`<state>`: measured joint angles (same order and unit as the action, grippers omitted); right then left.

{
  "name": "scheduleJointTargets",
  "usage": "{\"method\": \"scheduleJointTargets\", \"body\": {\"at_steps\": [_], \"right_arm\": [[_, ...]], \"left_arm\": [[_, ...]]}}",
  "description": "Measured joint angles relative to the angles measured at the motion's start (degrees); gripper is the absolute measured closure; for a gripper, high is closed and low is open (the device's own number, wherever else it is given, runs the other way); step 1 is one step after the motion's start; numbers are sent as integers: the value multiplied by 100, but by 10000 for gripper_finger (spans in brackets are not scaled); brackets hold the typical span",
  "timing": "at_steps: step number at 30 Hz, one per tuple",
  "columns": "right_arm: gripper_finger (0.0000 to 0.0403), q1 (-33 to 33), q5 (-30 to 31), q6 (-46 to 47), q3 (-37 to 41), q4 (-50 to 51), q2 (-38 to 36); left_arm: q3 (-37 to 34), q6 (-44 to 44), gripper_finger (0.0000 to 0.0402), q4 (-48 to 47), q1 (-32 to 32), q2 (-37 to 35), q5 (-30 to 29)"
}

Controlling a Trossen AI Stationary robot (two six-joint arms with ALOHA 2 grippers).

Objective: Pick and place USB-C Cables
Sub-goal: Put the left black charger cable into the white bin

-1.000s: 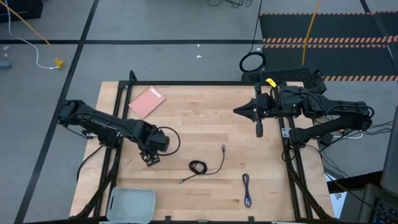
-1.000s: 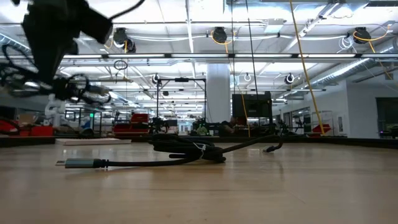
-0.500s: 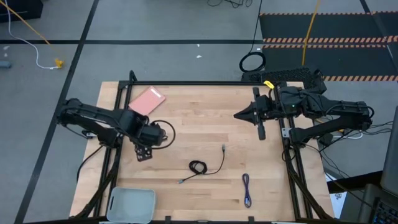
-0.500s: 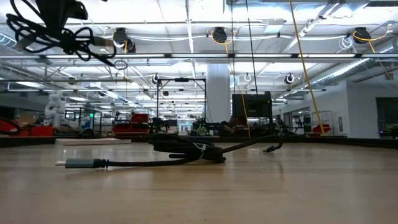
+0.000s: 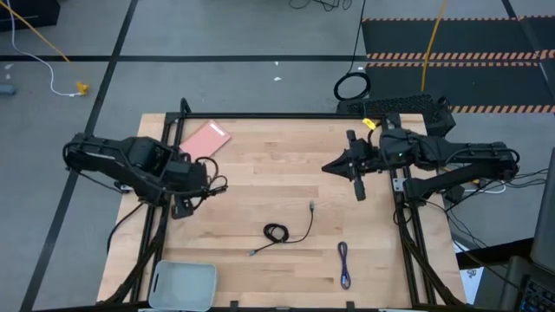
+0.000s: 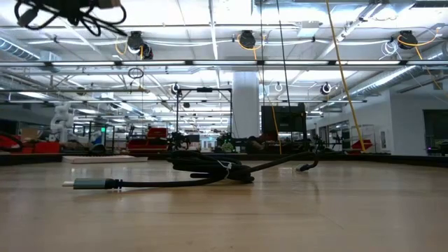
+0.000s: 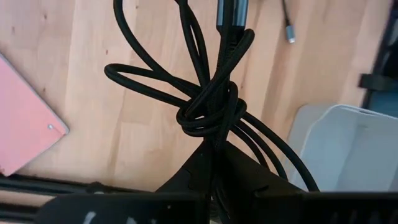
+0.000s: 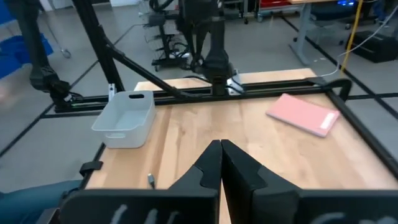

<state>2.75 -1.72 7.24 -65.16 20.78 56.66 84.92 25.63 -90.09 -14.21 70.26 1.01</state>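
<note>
Over the left half of the desk [image 5: 286, 147], the left pincer [image 5: 184, 204] is clamped on a black USB-C cable [image 7: 211, 106], whose knotted loops hang from between its fingers above the wood; the left wrist view shows the tangle bunched at the fingertips with a metal plug rising out of it. In the low view, those same loops [image 6: 73, 12] dangle at the top left corner, well clear of the surface. A second black cable [image 5: 282, 230] lies loosely coiled near the middle of the desk, one plug end reaching toward the front edge and the other stretched to the right. The short purple-blue cable [image 5: 344, 263] rests near the front right, apart from the black one. A grey bin [image 5: 184, 284] sits at the front left corner, and a pink flat card [image 5: 205, 141] lies near the back left edge. The right pincer [image 5: 357, 167] hovers above the right side of the desk; its fingers [image 8: 214, 163] appear pressed together with nothing between them, though the tips are only partly visible.
</note>
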Motion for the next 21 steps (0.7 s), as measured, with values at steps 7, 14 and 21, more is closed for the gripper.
{"method": "scheduleJointTargets", "body": {"at_steps": [7, 14, 21], "right_arm": [[403, 381, 448, 355, 657, -695, -6], [403, 907, 1081, 558, 1445, -1408, -4], [403, 1050, 1080, 498, 1696, -2046, -6]], "left_arm": [[306, 129, 376, 9, -255, 15, 54], [306, 780, 376, 3, -843, 68, 63], [306, 1461, 376, 7, -1790, 411, 50]]}}
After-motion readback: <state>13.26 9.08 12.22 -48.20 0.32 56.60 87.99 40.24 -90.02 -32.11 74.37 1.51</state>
